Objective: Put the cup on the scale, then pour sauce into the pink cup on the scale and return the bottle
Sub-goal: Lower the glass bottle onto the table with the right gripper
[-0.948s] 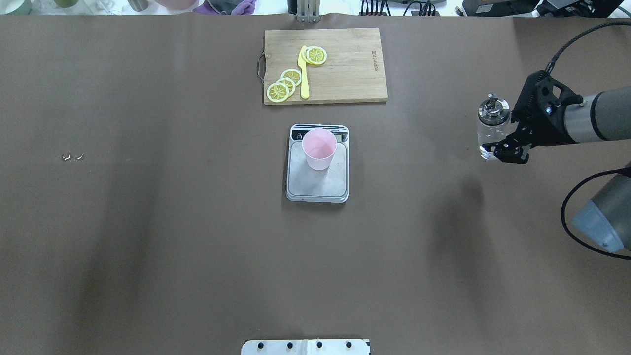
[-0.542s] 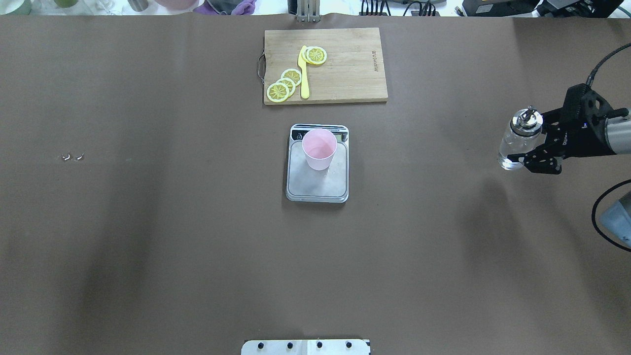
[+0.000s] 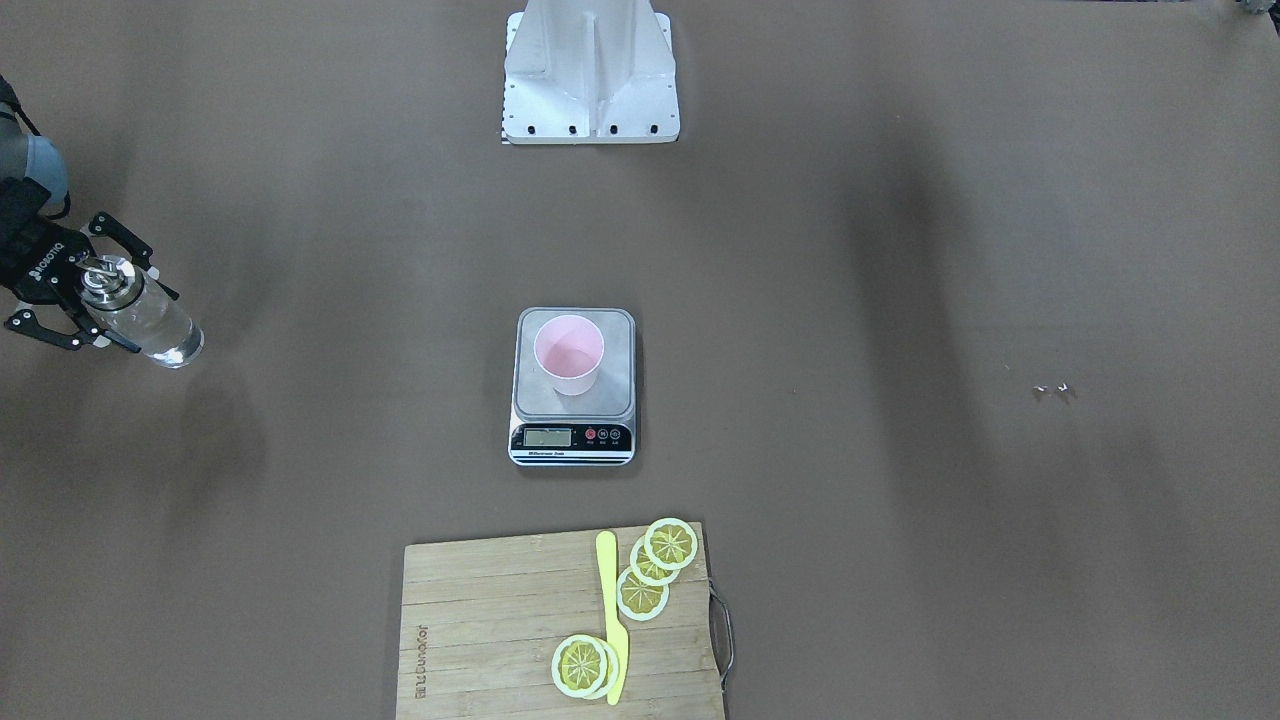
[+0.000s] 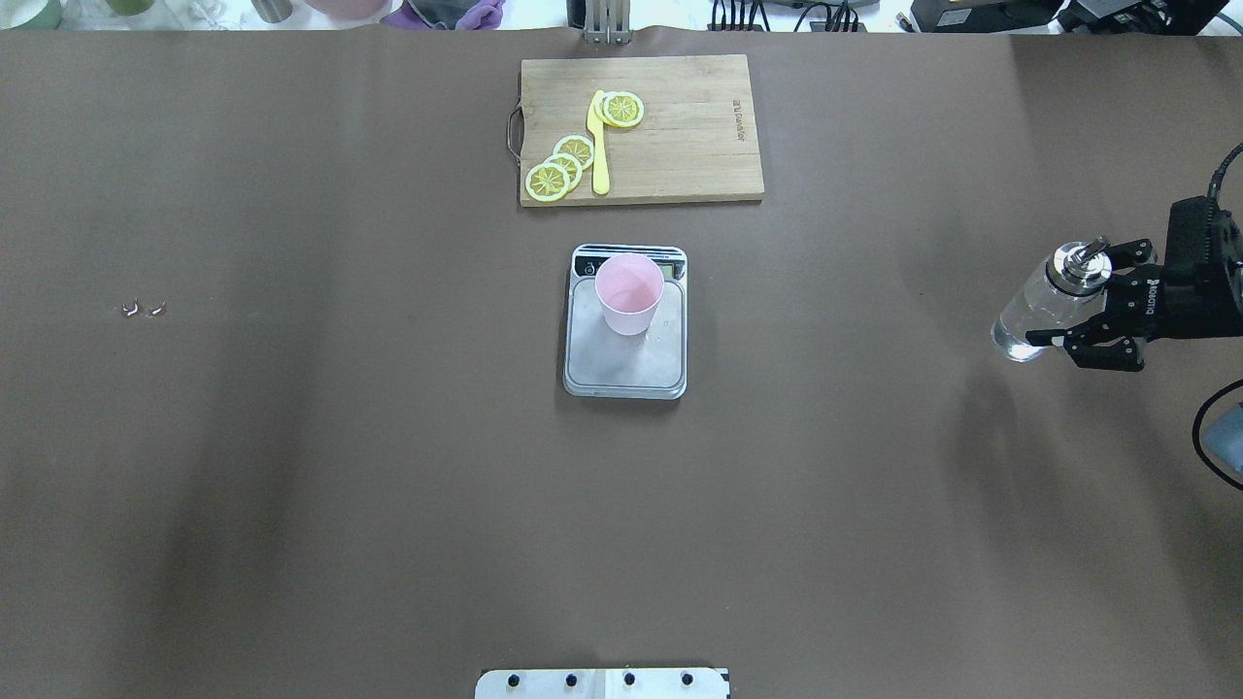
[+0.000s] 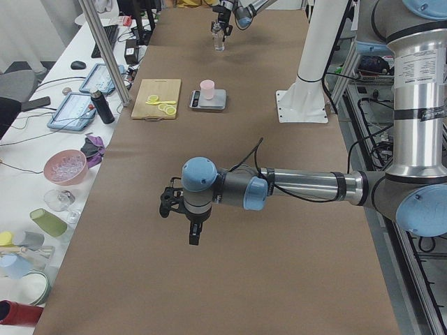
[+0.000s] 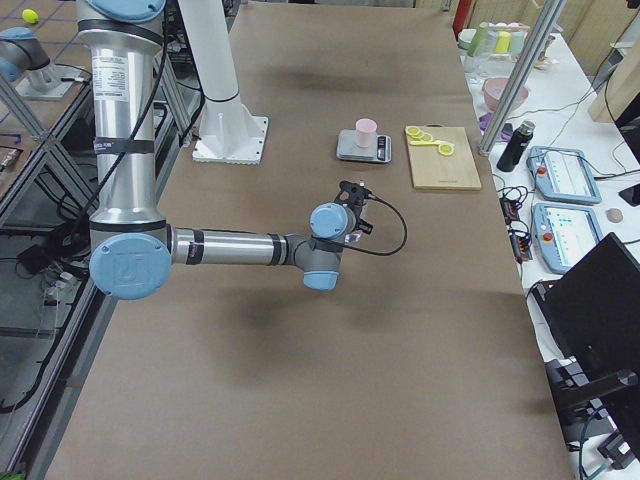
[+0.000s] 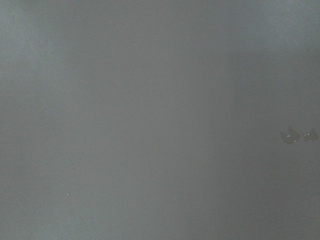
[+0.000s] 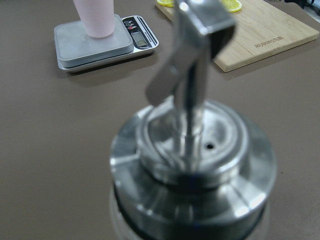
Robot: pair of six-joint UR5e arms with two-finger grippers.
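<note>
The pink cup [image 4: 629, 291] stands upright on the far part of the scale [image 4: 624, 364], also in the front view, cup [image 3: 569, 352] on scale [image 3: 573, 437]. My right gripper [image 4: 1097, 301] is shut on the clear glass bottle [image 4: 1039, 309] near its silver cap, holding it above the table far right of the scale. The right wrist view shows the cap [image 8: 192, 165] close up, with the cup [image 8: 95, 17] behind. My left gripper [image 5: 180, 206] shows only in the left side view, low over bare table; it is open.
A wooden cutting board [image 4: 680, 155] with lemon slices and a yellow knife [image 4: 598, 146] lies beyond the scale. Two small bits [image 4: 143, 309] lie on the left of the brown table. The robot's base [image 3: 590, 75] is at the near edge.
My right gripper has carried the bottle further right and slightly toward the robot, away from the scale. The cup and scale have not moved.
</note>
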